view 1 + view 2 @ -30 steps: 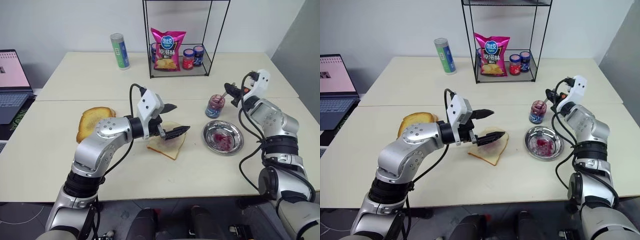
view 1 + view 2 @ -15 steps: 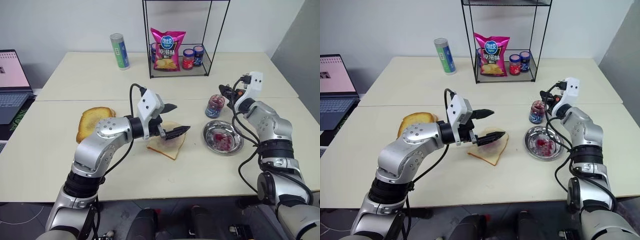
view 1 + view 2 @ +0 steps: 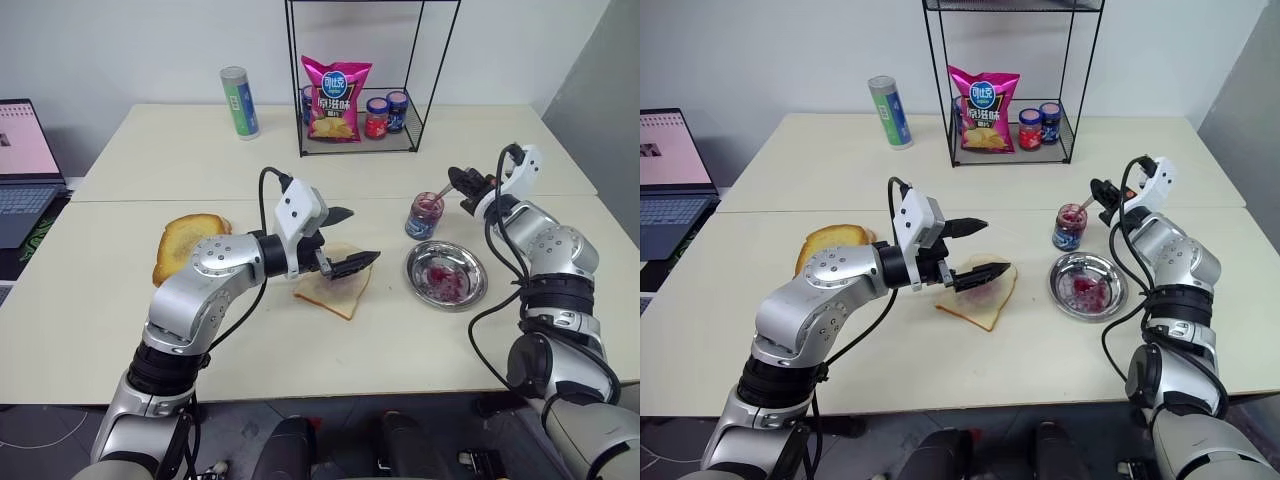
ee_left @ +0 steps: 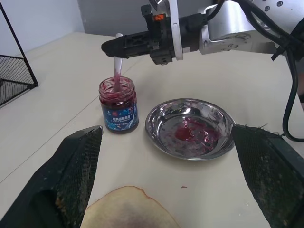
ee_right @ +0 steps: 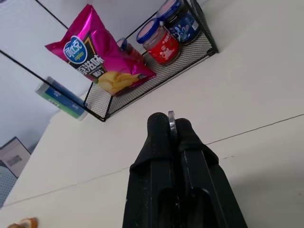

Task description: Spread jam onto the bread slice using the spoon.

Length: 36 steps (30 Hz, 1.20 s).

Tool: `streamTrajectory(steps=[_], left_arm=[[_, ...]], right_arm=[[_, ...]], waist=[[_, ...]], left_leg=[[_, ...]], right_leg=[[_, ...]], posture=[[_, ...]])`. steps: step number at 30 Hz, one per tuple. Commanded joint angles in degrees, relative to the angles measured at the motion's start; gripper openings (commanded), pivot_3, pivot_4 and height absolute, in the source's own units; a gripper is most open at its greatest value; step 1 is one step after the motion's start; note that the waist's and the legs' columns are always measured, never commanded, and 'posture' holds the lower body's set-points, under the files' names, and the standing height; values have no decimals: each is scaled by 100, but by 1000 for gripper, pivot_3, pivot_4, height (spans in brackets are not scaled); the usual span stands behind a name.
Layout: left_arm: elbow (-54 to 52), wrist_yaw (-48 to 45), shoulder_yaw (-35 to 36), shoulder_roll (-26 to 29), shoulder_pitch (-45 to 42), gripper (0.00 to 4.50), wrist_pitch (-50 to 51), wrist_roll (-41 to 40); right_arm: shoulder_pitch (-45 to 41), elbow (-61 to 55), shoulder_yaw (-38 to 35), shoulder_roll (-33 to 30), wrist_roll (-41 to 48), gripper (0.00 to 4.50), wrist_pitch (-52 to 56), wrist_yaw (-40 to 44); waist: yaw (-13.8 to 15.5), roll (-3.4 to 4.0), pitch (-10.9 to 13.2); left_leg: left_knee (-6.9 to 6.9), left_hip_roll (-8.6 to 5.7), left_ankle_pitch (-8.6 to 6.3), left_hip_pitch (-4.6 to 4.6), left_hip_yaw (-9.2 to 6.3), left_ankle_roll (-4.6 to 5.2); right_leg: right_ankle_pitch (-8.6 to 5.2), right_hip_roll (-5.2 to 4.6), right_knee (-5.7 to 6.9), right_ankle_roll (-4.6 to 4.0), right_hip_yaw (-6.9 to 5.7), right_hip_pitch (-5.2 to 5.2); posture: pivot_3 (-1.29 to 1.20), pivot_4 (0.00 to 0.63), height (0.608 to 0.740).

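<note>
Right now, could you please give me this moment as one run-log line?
right gripper: shut on spoon | spoon: dipped in jam | left gripper: open over bread slice

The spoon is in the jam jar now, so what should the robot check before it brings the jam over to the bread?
1. Spoon gripped: ok. The right gripper is shut on its handle.
2. Spoon bowl in the jam: ok. It dips into the open jar.
3. Jam on the spoon: cannot tell. The bowl is hidden inside the jar.
4. Jar upright: ok. It stands beside the metal plate.
5. Bread slice ready: ok. It lies flat on the table, purple smear facing up.
6. Path over the bread free: not ok. The left gripper hovers open above the slice.
</note>
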Motion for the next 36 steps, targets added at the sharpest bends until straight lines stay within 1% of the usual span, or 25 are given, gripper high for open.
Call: streamTrajectory(steps=[1,11,14,15,17,24,36], left_arm=[[-174,-20,63,-1,-63,4500,-119,-2],[-146,-67,67,3,-78,4500,-125,8],[-129,-76,60,0,-93,4500,-134,16],[-124,-86,58,4,-95,4500,-141,19],[-119,-93,60,4,-98,4500,-145,17],[-97,-106,62,8,-97,4500,-164,15],[-108,-108,63,23,-88,4500,-168,6]], right_arm=[[-191,-111,-189,-42,198,53,7,-114],[-292,15,-686,16,672,53,112,-532],[-267,-45,-580,-9,638,53,80,-507],[-210,-124,-358,-63,467,53,13,-395],[-163,-212,-195,-62,389,53,17,-329],[-297,-113,-639,57,864,53,178,-630],[-410,30,-1038,85,1297,53,343,-1002]], waist=[[0,0,0],[1,0,0],[1,0,0],[1,0,0],[-2,0,0],[2,0,0],[-2,1,0]], left_leg=[[0,0,0,0,0,0],[0,0,0,0,-1,0],[0,0,0,0,0,0],[0,0,0,0,0,0],[0,0,0,0,0,0],[0,0,0,-1,0,0],[-1,0,0,-1,0,0]], right_leg=[[0,0,0,0,0,0],[0,0,0,0,-1,0],[0,0,0,0,0,0],[0,0,0,0,0,0],[0,0,0,0,0,0],[0,0,-1,0,0,0],[0,1,-2,0,-1,0]], posture=[[0,150,740],[0,150,740],[0,150,740],[0,150,740],[0,150,740],[0,150,740],[0,150,740]])
